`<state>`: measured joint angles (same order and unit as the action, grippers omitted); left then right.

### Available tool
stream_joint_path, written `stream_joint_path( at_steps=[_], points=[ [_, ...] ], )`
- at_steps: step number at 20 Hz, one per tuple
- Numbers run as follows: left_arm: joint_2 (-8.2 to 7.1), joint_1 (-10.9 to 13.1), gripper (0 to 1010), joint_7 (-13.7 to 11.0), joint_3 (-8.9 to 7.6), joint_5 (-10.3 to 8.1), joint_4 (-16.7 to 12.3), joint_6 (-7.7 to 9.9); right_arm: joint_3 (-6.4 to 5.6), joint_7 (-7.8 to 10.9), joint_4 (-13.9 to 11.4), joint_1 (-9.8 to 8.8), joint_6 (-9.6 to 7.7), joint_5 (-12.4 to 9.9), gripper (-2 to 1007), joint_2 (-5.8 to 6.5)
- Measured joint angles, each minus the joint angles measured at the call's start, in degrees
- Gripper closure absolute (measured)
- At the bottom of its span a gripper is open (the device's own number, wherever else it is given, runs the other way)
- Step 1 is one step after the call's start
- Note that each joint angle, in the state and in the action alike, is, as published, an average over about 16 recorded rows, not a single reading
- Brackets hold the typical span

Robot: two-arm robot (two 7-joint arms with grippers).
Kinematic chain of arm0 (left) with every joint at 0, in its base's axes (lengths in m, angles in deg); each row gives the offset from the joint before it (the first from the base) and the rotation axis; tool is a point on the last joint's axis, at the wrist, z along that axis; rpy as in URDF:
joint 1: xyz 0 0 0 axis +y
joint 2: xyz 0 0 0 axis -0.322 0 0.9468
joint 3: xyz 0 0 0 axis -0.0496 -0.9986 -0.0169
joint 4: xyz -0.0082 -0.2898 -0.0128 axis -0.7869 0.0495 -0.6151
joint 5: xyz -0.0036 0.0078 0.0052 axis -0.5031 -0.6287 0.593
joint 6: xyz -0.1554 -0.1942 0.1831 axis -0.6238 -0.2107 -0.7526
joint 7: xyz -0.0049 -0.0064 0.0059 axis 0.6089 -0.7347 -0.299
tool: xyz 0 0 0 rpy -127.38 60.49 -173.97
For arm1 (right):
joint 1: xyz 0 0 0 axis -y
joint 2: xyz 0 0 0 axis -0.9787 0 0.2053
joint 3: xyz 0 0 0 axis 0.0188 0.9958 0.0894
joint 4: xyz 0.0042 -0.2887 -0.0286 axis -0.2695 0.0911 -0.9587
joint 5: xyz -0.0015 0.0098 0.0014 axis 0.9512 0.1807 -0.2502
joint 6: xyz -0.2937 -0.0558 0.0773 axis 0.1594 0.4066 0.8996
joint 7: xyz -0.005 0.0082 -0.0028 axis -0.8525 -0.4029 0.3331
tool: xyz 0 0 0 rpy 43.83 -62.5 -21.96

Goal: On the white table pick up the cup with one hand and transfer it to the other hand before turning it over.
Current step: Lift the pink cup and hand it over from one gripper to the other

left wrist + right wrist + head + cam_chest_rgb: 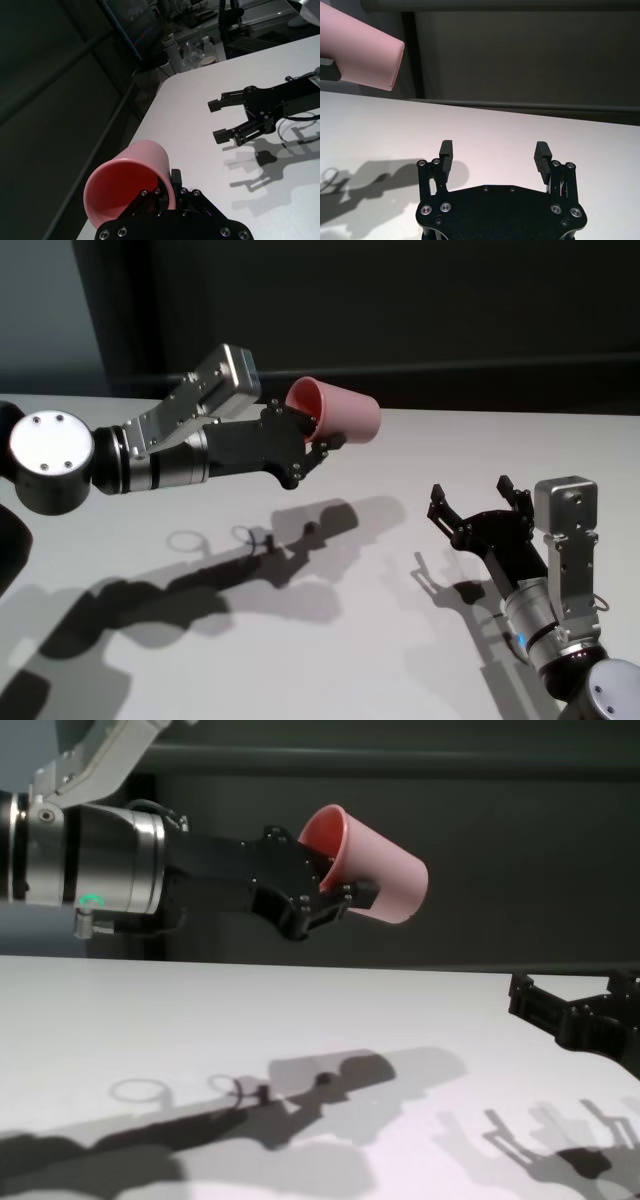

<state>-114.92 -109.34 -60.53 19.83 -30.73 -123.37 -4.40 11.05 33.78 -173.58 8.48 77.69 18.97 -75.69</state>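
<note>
My left gripper [320,433] is shut on the rim of the pink cup [342,411], one finger inside the mouth and one outside. It holds the cup on its side well above the white table [400,660], base pointing toward my right side. The cup also shows in the left wrist view [131,169], the chest view [378,862] and the right wrist view [365,55]. My right gripper [472,490] is open and empty, low over the table, to the right of the cup and nearer to me. It points toward the cup with a clear gap between them.
A dark wall [400,300] runs behind the table's far edge. In the left wrist view, a cluttered bench with bottles [192,47] stands beyond the table's end. The arms cast shadows [250,560] on the tabletop.
</note>
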Motion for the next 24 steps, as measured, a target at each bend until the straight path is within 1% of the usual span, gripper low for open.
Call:
stream_joint_path(
  at_steps=[6, 12, 16, 24],
  points=[
    [2.47, 1.51, 962, -0.57, -2.75, -7.5, 2.07, -1.79, 0.0, 0.0, 0.0, 0.0, 0.0, 0.0, 3, 0.0],
    [4.41, 2.24, 962, -1.76, -4.33, -13.41, 3.69, -3.33, 0.0, 0.0, 0.0, 0.0, 0.0, 0.0, 3, 0.0],
    [5.58, 2.31, 962, -2.54, -4.79, -16.32, 4.73, -4.06, 0.0, 0.0, 0.0, 0.0, 0.0, 0.0, 3, 0.0],
    [7.8, 1.55, 962, -4.46, -4.94, -20.59, 6.89, -5.07, 0.0, 0.0, 0.0, 0.0, 0.0, 0.0, 3, 0.0]
  ],
)
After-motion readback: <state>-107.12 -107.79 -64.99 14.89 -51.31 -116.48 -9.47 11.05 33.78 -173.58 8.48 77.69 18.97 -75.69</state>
